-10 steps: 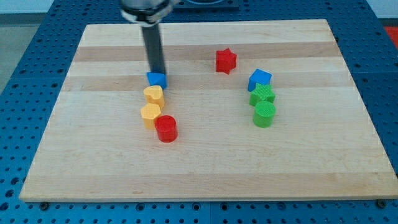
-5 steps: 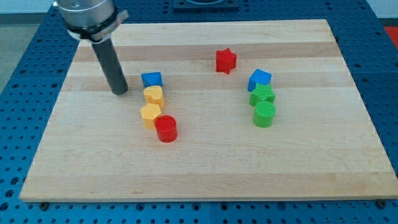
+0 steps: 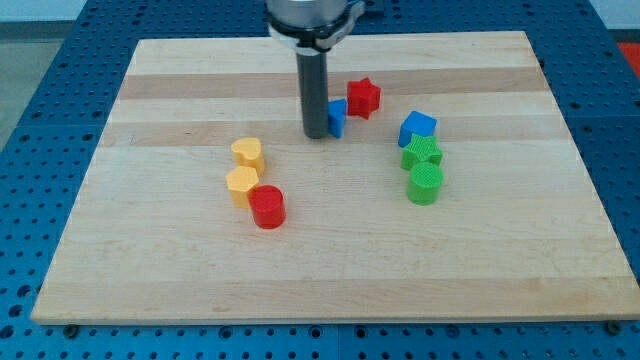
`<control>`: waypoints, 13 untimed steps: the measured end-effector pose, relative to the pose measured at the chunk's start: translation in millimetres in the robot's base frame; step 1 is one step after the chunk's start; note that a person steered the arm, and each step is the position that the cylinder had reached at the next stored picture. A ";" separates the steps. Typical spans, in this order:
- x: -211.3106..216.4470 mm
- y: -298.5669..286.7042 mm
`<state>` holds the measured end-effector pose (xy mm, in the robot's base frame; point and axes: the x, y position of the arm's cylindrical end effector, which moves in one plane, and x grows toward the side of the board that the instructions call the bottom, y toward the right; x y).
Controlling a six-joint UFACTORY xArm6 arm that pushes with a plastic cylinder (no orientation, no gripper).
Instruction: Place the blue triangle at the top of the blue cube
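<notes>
The blue triangle point(image 3: 338, 116) sits near the board's upper middle, partly hidden behind my rod. My tip point(image 3: 317, 134) rests on the board right against the triangle's left side. The red star point(image 3: 363, 97) is just right of and above the triangle, close to it or touching. The blue cube point(image 3: 417, 128) lies further to the right, a little lower than the triangle, at the top of a column of green blocks.
Two green blocks point(image 3: 422, 153) point(image 3: 425, 184) stand in a column below the blue cube. Two yellow blocks point(image 3: 247, 153) point(image 3: 241, 183) and a red cylinder point(image 3: 267, 207) form a column left of centre. The wooden board point(image 3: 150, 270) lies on a blue perforated table.
My rod swung round to the triangle's left, then moved right, pushing the blue triangle from above the yellow blocks to beside the red star.
</notes>
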<state>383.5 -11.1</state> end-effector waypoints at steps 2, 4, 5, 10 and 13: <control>-18.9 34.5; -33.8 35.1; -41.5 35.5; -68.3 107.5; -88.2 152.9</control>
<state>295.3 141.8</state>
